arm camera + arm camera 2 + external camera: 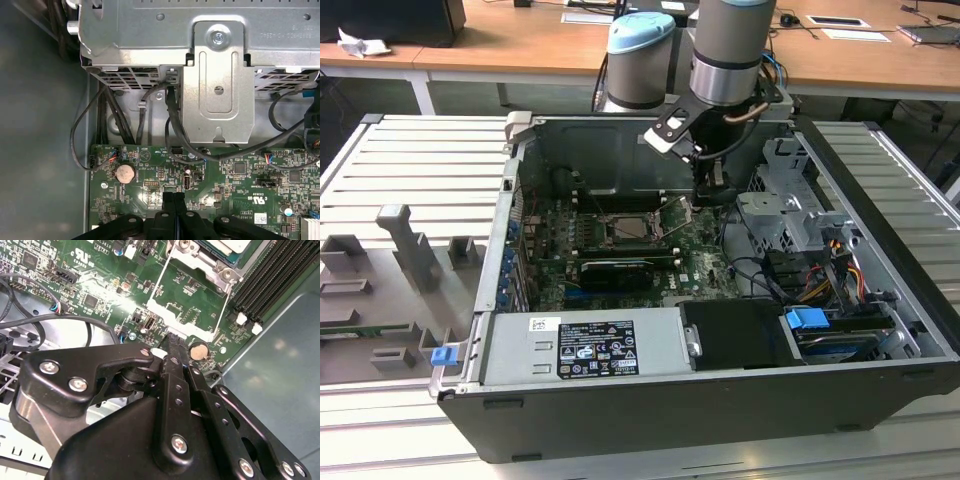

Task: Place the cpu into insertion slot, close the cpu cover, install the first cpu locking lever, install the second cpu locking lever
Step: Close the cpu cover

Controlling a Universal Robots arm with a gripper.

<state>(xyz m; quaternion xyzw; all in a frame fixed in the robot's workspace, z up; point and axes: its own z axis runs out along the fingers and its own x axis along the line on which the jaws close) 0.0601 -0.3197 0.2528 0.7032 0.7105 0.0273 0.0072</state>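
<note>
Claw [173, 196] closed finger against finger, gripping nothing. Hangs low over the green board [110, 200], tips just beside a round coin battery [125, 173]; cannot tell whether touching the board. Off to the exterior view's left of the claw, the cpu [232, 244]: pale face up, lying in the insertion slot [634, 230], well apart from the fingers. Silvery cpu cover [202, 262] raised open beside it, not down or latched. Beside the slot, long black memory slots [270, 285] with white clips. Past the board's edge, black cables [80, 135] looping up to a grey metal drive cage [215, 90]. All of it inside an open computer case [620, 410], lying on a slatted metal surface [420, 170], with grey holders [410, 245] at the exterior view's left.
</note>
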